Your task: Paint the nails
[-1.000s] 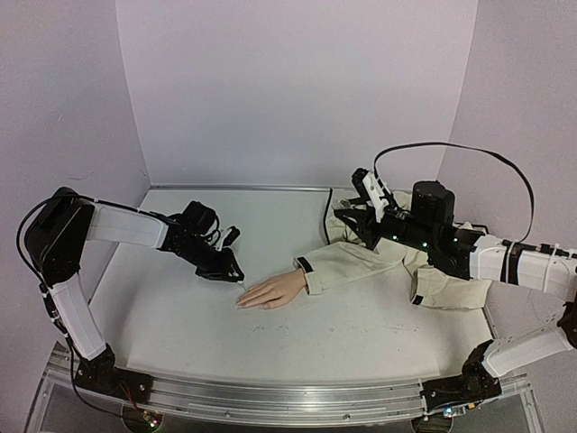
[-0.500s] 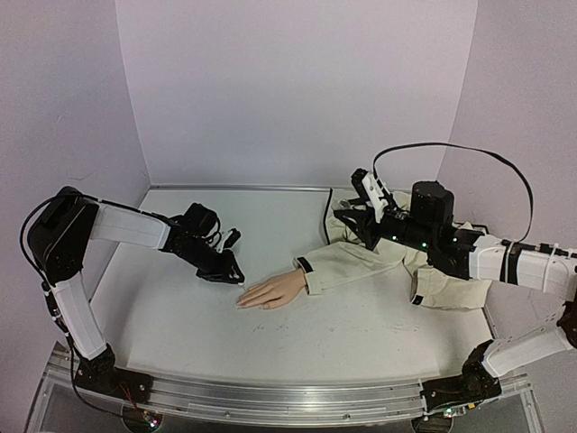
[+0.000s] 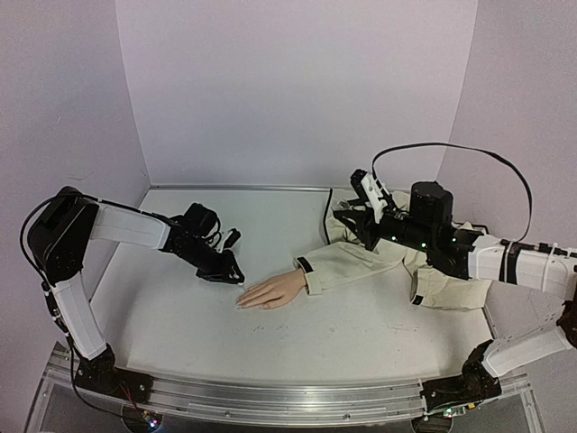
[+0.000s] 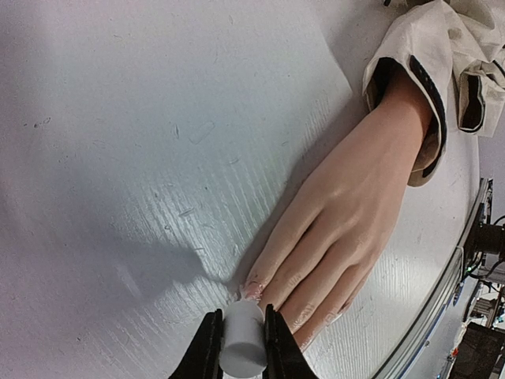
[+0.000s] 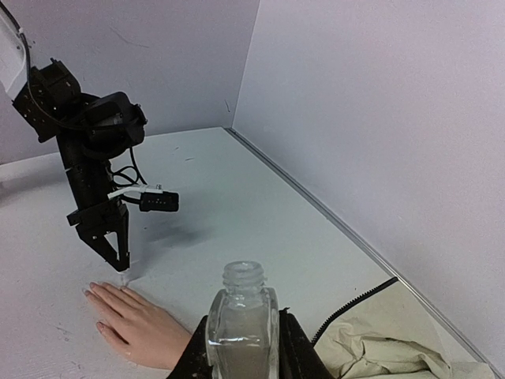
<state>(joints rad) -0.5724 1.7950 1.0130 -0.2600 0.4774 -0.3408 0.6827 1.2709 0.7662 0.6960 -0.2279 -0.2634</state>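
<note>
Nails [image 4: 254, 290] tip the hand [image 4: 347, 205] lying flat on the bench [image 4: 118, 118], sleeve [image 4: 426, 47] at its wrist. Left tool [image 4: 239, 320] is clamped on a white cap [image 4: 243, 353] just at the fingertips. Right tool [image 5: 242, 351], well apart from the hand over the sleeve, grips an open clear bottle [image 5: 241, 312]

Frame edges at six o'clock cut off the white cylindrical cap [image 4: 242, 347] and the clear glass bottle [image 5: 241, 328]; overhead, the tiny pale fingertip nails [image 3: 241, 304] are indistinguishable.

Robot lab cell: bare lilac walls [image 3: 297, 90], white table [image 3: 315, 336].
</note>
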